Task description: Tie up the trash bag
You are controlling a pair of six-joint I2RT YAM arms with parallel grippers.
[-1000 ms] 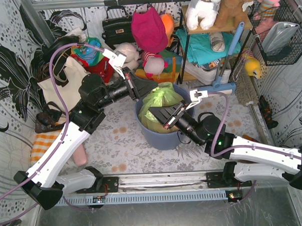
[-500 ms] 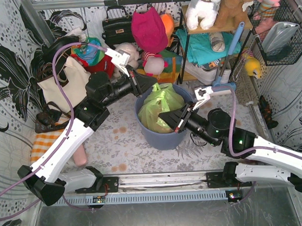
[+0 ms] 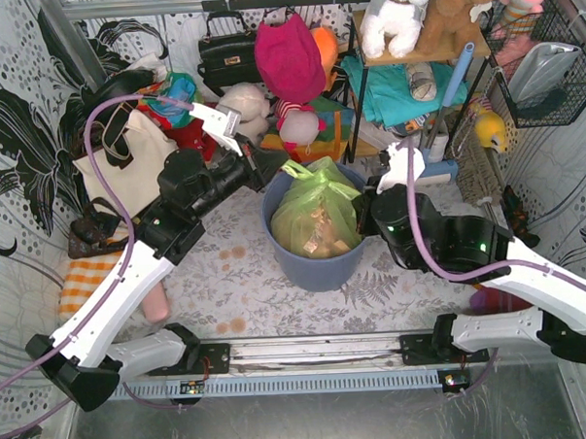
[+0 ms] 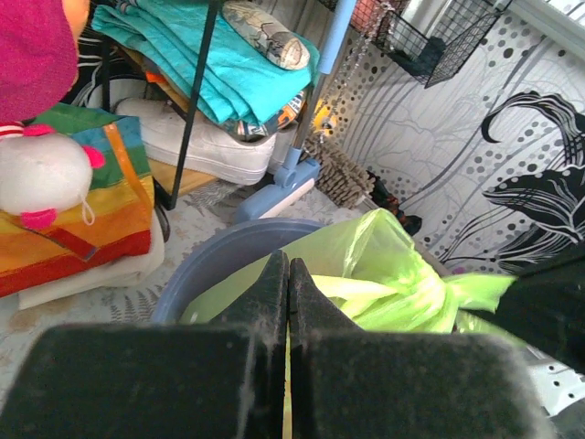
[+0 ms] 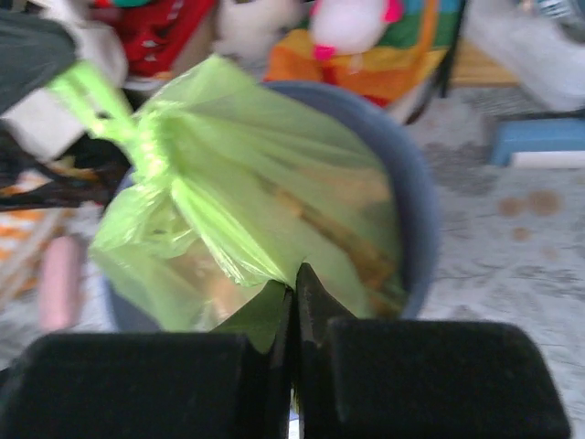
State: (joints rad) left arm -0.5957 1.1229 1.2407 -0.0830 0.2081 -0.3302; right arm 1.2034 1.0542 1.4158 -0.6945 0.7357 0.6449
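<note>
1. the trash bag [image 3: 317, 211] sits in the round blue-grey bin [image 3: 315, 272] in the middle of the table [image 3: 228, 281]. its top is gathered above the rim, and tan paper shows through the film.
2. the left gripper [image 3: 274, 166] is at the bag's far-left edge. in its wrist view the jaws are pressed flat together with only a sliver of green between them. the right wrist view shows a twisted strand [image 5: 91, 91] running up to it, so it seems to have that strand pinched.
3. the right gripper [image 5: 294, 279] is at the bag's right side, its jaws likewise closed with a fold of green film caught between them.
4. holding opposite sides lets the arms pull the plastic taut and draw the mouth closed, while the bin keeps the bag's body from following.
5. a bunched, knot-like gather shows near the top, but i cannot tell whether it is cinched. the tie looks well along, not certainly done.
6. the film is thin, so a hard pull could tear it or slip it from the pads.
</note>
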